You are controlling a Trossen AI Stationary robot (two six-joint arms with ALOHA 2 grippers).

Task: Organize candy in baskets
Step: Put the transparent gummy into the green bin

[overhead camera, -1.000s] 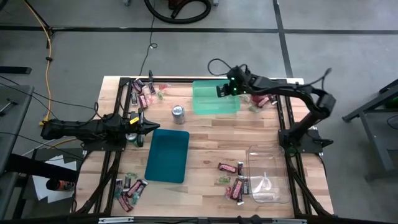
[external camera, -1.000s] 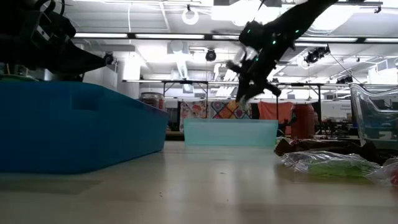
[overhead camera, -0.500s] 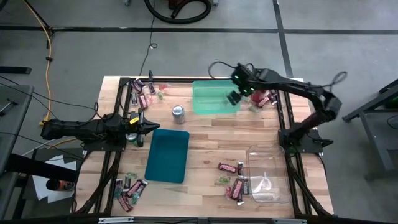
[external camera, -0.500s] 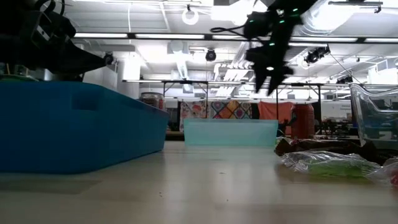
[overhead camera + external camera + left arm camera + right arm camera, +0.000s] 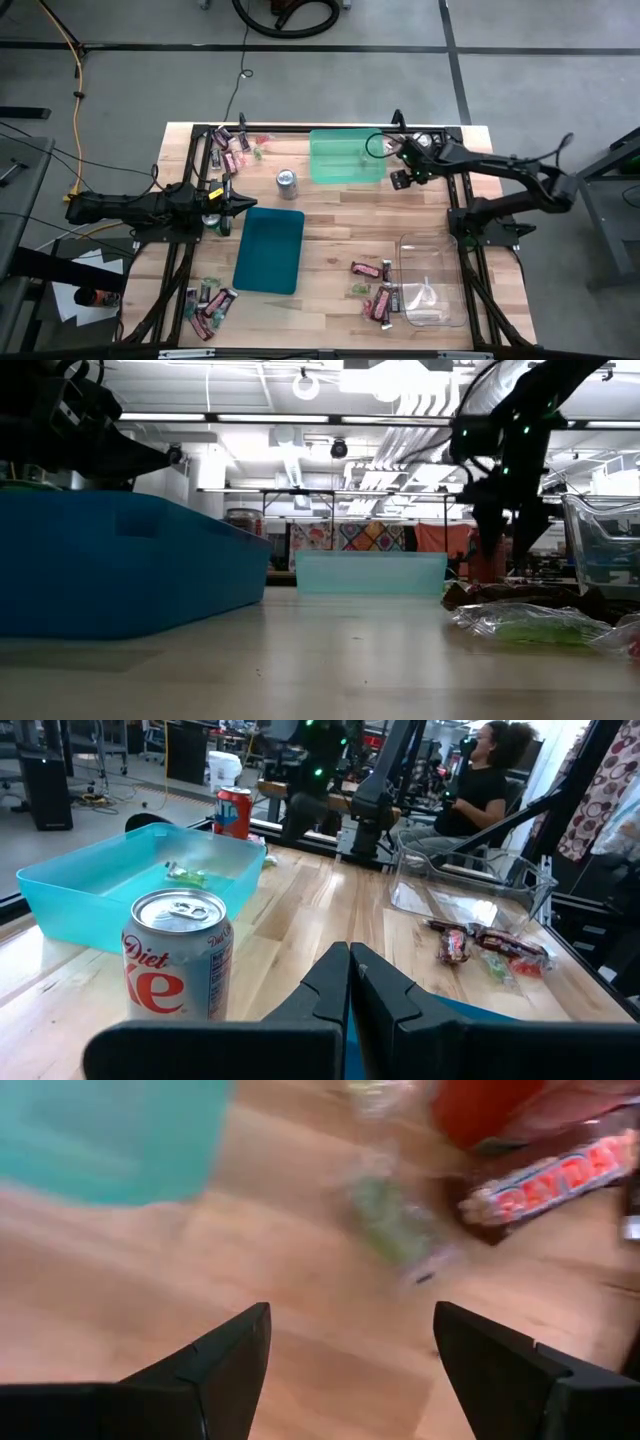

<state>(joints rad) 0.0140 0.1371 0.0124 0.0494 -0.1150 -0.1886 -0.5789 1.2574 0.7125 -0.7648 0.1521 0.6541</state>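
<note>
High view first: right claw (image 5: 402, 178) hangs just off the green basket's (image 5: 346, 158) right end, above the tabletop (image 5: 340, 215). Its fingers (image 5: 225, 1355) are spread wide, nothing between them; below lies a green candy (image 5: 385, 1220), with a PayDay bar (image 5: 545, 1180) nearby. Left claw (image 5: 243, 205) waits by the teal basket's (image 5: 270, 250) upper-left corner, pinched together and empty, a Diet Coke can (image 5: 178, 965) beside it. Clear basket (image 5: 430, 280) sits bottom right, more candy (image 5: 375, 290) scattered beside it.

Overhead and table-level views share the green basket (image 5: 346, 158).
</note>
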